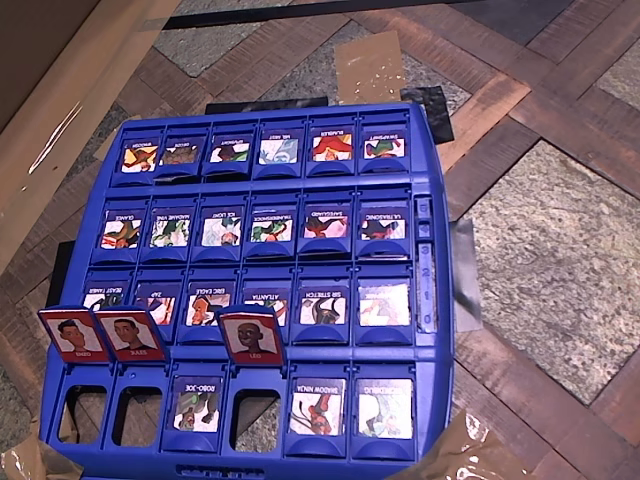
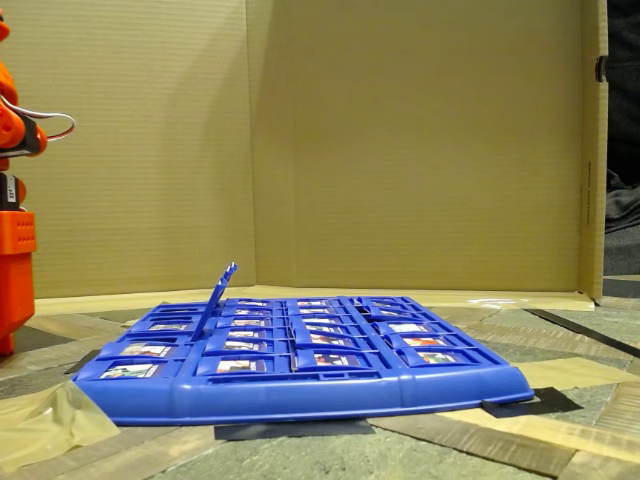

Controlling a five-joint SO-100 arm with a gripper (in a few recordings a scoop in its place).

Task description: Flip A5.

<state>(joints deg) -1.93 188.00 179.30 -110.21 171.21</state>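
A blue game board (image 1: 425,170) covers the middle of the overhead view, resting on a patchwork floor with a cardboard wall (image 2: 400,150) behind it in the fixed view. The orange arm (image 2: 15,250) stands at the left edge of the fixed view, beside the board (image 2: 300,395); how its jaws stand cannot be told. Three red tiles (image 1: 128,333) stand upright at lower left. A5 (image 1: 317,405) lies flat, blue frame up, in the bottom row, just right of the upright tile marked LEO (image 1: 252,336).
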